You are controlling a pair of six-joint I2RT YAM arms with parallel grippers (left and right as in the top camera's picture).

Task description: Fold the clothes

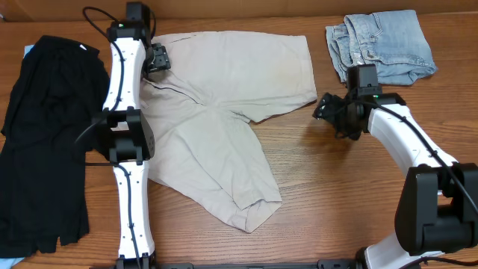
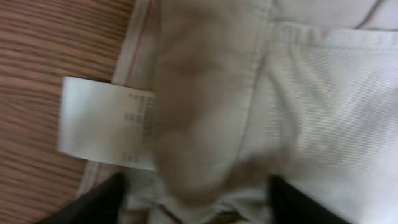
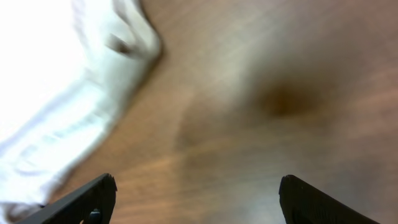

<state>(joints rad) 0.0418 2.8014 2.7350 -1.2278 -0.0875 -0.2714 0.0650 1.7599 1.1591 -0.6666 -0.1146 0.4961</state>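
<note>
Cream shorts spread on the wooden counter, both grippers wide

We see the pale beige cotton shorts (image 1: 224, 75) lying flat at the far middle of the brown wood-grain counter (image 1: 336, 187), one leg reaching right and the other toward the near edge. A large black garment (image 1: 45, 149) is heaped along the left side, and a small light-blue denim piece (image 1: 388, 45) sits at the far right, apart from the shorts. The left gripper (image 1: 159, 59) is over the waistband, jaws spread, with bunched cloth between them and a small white label (image 2: 106, 121) just beside. The right gripper (image 1: 323, 111) hangs wide over bare wood beside the right leg's hem.
</note>
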